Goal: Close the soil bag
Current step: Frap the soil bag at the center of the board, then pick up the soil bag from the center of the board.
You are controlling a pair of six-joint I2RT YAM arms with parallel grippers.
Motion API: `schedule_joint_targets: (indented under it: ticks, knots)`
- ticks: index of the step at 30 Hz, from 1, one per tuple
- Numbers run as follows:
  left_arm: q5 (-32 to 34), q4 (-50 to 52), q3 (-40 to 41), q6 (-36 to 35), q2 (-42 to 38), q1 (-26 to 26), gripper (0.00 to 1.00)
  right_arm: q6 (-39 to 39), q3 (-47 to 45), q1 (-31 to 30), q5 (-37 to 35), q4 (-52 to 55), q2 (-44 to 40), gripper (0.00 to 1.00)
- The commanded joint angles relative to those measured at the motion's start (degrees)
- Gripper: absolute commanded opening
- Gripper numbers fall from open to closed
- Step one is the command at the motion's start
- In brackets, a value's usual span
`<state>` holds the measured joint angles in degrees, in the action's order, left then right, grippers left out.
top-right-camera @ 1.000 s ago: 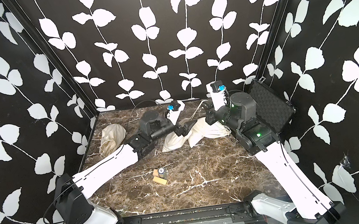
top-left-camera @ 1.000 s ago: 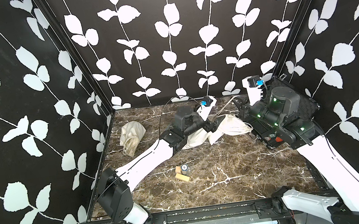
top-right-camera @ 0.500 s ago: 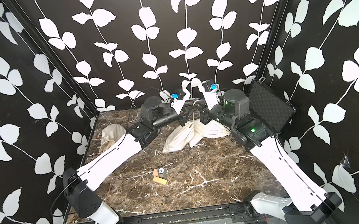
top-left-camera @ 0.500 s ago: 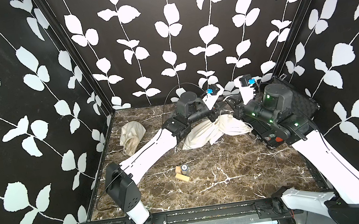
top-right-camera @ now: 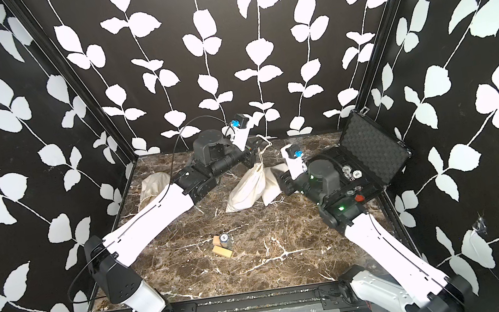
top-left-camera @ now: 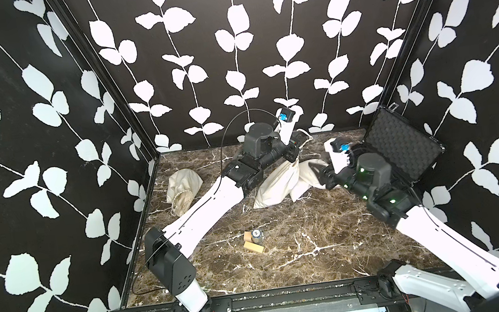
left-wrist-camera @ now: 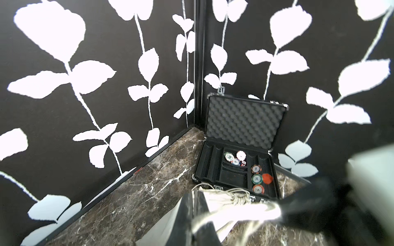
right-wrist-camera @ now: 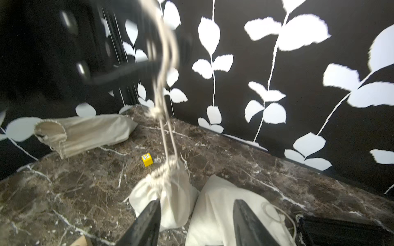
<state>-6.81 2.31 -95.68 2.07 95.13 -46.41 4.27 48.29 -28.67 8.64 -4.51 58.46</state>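
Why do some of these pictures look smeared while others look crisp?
Right wrist view: the drawstring smears, probably close to the lens or moving; the yellow cube beyond is sharp. Left wrist view: that cord glares white and blurry, the chip case is crisp. Both top views: sharp.

No text can be read for certain. The chips (left-wrist-camera: 257,179) in the case (left-wrist-camera: 245,119) bear printed marks, too small and blurred to make out. The yellow cube (right-wrist-camera: 147,159) shows a blue-and-white pattern without legible letters
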Motion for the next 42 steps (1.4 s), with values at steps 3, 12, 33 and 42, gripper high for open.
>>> schedule_joint_targets:
  ticks: [3, 12, 33, 42]
  knots:
    - [0.15, 1.29, -3.21, 5.50, -1.47, 0.61, 0.00, 2.11, 0.32, -3.30, 2.43, -15.69, 4.59, 0.59]
    - [-1.47, 0.79, -2.86, 8.05, -2.00, 0.62, 0.00, 5.88, 3.79, -3.77, -3.73, -25.46, 13.06, 0.46]
    - [-2.95, -4.31, -5.25, 12.94, -7.98, 2.66, 0.00, 12.16, -0.08, -3.77, -13.02, -22.92, 36.46, 0.09]
    - [-2.39, -1.11, -10.42, 13.28, -9.96, 6.82, 0.00, 11.12, -0.41, -2.70, -16.48, -21.29, 38.14, 0.16]
